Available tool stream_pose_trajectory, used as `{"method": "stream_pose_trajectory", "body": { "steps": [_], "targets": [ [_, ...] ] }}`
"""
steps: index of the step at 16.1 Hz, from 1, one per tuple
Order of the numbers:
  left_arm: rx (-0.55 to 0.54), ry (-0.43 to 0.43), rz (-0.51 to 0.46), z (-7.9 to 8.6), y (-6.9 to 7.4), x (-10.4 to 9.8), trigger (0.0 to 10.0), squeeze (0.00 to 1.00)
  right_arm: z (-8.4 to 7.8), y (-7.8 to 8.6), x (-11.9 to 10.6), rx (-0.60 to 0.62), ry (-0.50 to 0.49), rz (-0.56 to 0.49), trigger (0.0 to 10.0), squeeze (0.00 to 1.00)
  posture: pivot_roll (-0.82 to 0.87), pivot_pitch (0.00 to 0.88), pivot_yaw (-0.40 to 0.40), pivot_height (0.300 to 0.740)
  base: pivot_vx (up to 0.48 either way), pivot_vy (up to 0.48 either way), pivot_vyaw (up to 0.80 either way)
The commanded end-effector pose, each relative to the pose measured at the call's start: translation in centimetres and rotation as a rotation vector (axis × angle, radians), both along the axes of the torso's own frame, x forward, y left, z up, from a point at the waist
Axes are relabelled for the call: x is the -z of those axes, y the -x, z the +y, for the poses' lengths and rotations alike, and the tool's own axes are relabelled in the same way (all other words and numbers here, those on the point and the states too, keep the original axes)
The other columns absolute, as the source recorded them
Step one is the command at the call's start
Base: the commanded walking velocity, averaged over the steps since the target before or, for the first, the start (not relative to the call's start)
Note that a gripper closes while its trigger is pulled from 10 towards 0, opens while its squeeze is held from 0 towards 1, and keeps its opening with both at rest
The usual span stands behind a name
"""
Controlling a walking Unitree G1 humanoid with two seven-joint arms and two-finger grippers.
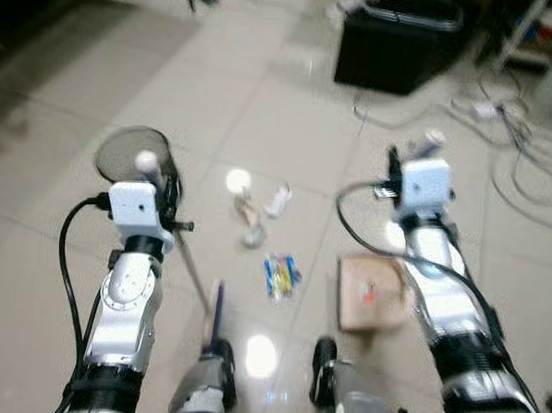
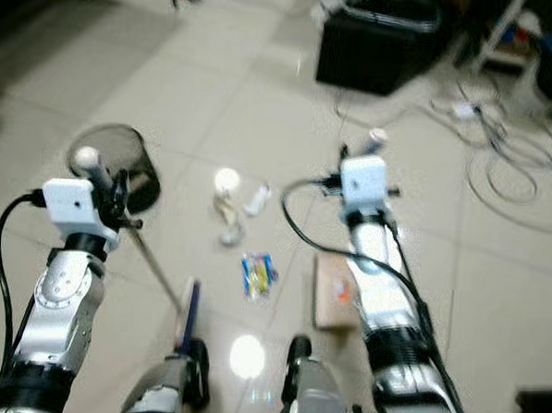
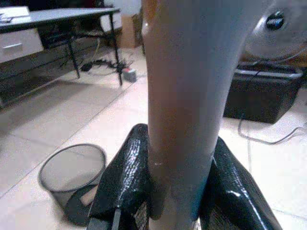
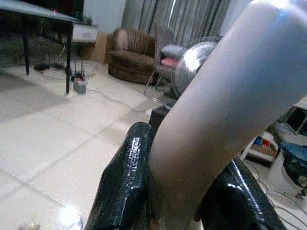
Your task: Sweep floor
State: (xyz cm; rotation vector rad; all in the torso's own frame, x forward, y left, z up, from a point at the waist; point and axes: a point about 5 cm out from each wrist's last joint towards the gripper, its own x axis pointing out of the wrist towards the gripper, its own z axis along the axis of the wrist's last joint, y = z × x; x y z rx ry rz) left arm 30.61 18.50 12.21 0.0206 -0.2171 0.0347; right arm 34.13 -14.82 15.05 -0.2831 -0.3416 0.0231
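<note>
Both grippers are closed on pale handles. Left gripper (image 3: 180, 191) clamps a grey-tan broom handle (image 3: 187, 96), black fingers (image 3: 124, 182) pressed on both sides; thin broom pole (image 1: 191, 269) slants down over the tile floor (image 1: 263, 104) between the arms. Right gripper (image 4: 180, 191) grips a second pale handle (image 4: 220, 105) the same way; it seems to belong to the tan dustpan (image 1: 369, 293) lying flat by the right arm. Litter sits between the arms: crumpled wrappers (image 1: 250, 214), small white bottle (image 1: 277, 201), colourful packet (image 1: 281, 275). Black mesh bin (image 1: 135, 157) stands beside the left wrist. Black box (image 1: 395, 46) and loose cables (image 1: 519, 154) further off, right side
</note>
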Motion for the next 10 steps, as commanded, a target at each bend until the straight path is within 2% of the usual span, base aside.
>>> {"method": "stream_pose_trajectory", "body": {
  "steps": [1, 6, 10],
  "targets": [
    [-0.018, 0.006, -0.019, 0.5, 0.3, 0.2, 10.0, 0.0, 2.1, -0.1, -0.5, -0.071, 0.028, -0.049, 10.0, 0.0, -0.05, 0.349, 0.024, 0.74, 0.0, 0.0, 0.0],
    [-0.006, -0.014, -0.046, -0.3, -0.7, 0.1, 10.0, 0.0, 5.2, -0.2, 0.2, -0.113, 0.031, -0.061, 10.0, 0.0, -0.04, 0.353, 0.032, 0.74, 0.0, 0.0, 0.0],
    [0.008, -0.007, -0.073, -1.6, -1.6, 0.1, 10.0, 0.0, 5.7, -0.2, 1.3, -0.09, 0.027, -0.023, 10.0, 0.0, -0.05, 0.346, 0.035, 0.74, 0.0, 0.0, 0.0]
  ]
}}
